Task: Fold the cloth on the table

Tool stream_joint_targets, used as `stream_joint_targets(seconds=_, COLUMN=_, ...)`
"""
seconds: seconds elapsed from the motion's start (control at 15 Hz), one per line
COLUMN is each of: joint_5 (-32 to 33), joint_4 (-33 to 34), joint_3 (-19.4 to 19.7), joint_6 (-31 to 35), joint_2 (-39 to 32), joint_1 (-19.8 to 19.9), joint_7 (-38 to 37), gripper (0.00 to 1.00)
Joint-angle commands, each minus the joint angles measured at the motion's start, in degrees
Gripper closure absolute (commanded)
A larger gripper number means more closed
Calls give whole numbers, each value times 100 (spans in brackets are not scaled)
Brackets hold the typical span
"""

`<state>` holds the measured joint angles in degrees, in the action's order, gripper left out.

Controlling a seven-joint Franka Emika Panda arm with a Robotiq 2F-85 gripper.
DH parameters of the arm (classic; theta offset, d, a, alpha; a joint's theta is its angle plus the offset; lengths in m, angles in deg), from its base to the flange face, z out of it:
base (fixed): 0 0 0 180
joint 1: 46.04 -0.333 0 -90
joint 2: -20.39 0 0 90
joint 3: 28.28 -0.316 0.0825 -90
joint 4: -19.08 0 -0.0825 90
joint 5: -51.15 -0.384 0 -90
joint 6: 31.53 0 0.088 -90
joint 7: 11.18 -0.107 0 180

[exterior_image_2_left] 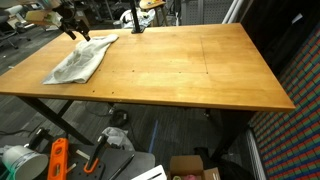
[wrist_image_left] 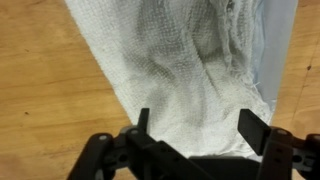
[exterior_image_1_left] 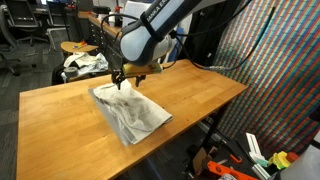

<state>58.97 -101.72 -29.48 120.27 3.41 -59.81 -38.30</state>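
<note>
Hovering spread, the hand [wrist_image_left: 197, 121] tops the cloth [exterior_image_1_left: 132, 112] (long axis diagonal across table [exterior_image_1_left: 200, 95]).

Colourful patterned panel [exterior_image_1_left: 280, 70]; orange tool [exterior_image_2_left: 57, 160], perhaps spirit level, on dark side table; cardboard box [exterior_image_2_left: 195, 168].

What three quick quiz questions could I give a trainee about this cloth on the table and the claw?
1. True or false: the cloth lies on the wooden table.
2. Pick one: in the wrist view the claw is A) shut on a cup, B) open above the cloth, C) out of sight.
3. Fill in: the cloth looks ___, not neatly folded.
Key: 1 true; 2 B; 3 rumpled.
</note>
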Motion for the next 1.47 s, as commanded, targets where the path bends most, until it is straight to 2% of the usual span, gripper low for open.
stream_joint_targets(seconds=0.0, joint_5=611, joint_4=395, joint_3=317, joint_6=-683, joint_2=-12, joint_1=-256, joint_7=-559, gripper=41)
stream_joint_targets(seconds=0.33, joint_5=402, joint_4=1220, joint_3=99, joint_6=-2093, joint_2=-396, joint_1=-44, joint_7=-77, gripper=80)
stream_joint_targets(seconds=0.47, joint_5=288, joint_4=1591, joint_3=45, joint_6=-2523, joint_2=-624, joint_1=21, joint_7=128, gripper=87)
stream_joint_targets(seconds=0.6, joint_5=138, joint_4=1907, joint_3=-4, joint_6=-2582, joint_2=-882, joint_1=102, joint_7=371, gripper=89)
stream_joint_targets(seconds=0.73, joint_5=98, joint_4=2193, joint_3=28, joint_6=-2528, joint_2=-1148, joint_1=125, joint_7=442, gripper=85)
stream_joint_targets(seconds=1.0, joint_5=117, joint_4=2710, joint_3=55, joint_6=-2817, joint_2=-1615, joint_1=218, joint_7=905, gripper=84)
stream_joint_targets(seconds=1.4, joint_5=176, joint_4=2990, joint_3=77, joint_6=-2772, joint_2=-2023, joint_1=371, joint_7=1493, gripper=86)
